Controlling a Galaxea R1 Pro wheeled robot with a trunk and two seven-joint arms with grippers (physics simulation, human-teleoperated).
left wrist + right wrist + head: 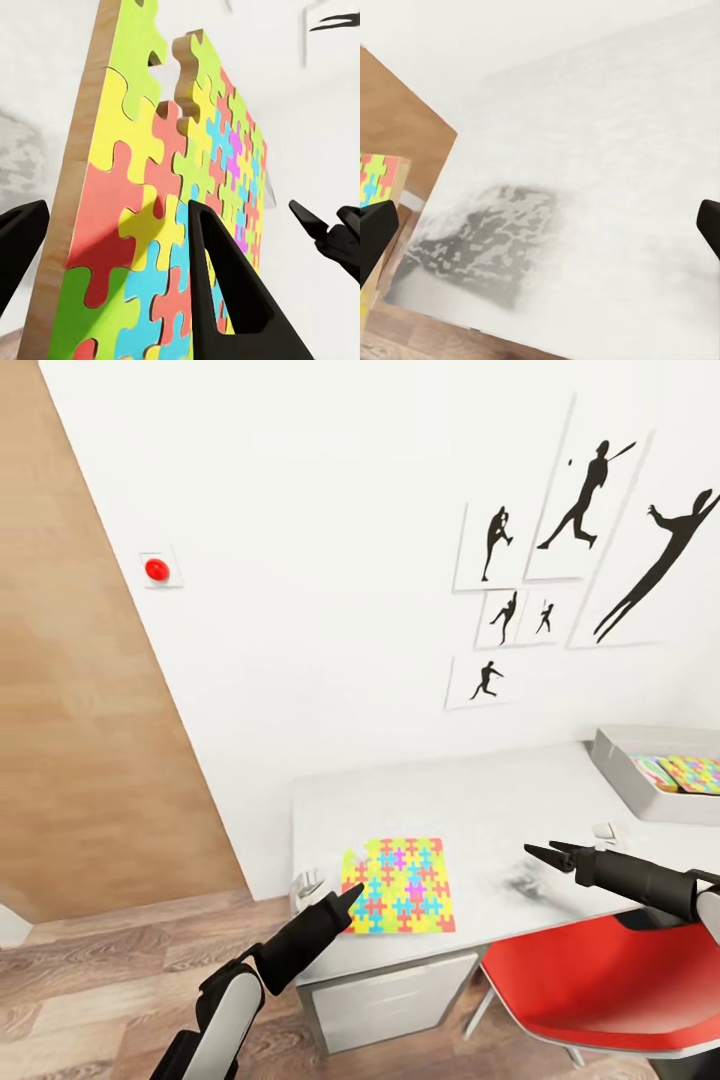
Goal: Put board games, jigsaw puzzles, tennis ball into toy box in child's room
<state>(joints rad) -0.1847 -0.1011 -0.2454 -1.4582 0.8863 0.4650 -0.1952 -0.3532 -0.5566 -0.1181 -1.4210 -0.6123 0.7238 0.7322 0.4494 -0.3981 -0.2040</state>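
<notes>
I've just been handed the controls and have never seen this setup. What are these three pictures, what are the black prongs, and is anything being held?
The machine is a two-armed wheeled robot in a simulated child's room. The big picture looks down from its head; the other two come from cameras by each wrist, looking along the fingers. The black prongs are those fingers.

Above the pale desk is a colourful jigsaw puzzle near the front edge. The left hand holds that puzzle by its edge; in its wrist picture a finger lies across the puzzle. The right hand is open over bare desk and holds nothing.

At the far right sits a grey tray, the toy box, with colourful flat things already in it. A red chair stands under the desk.
</notes>
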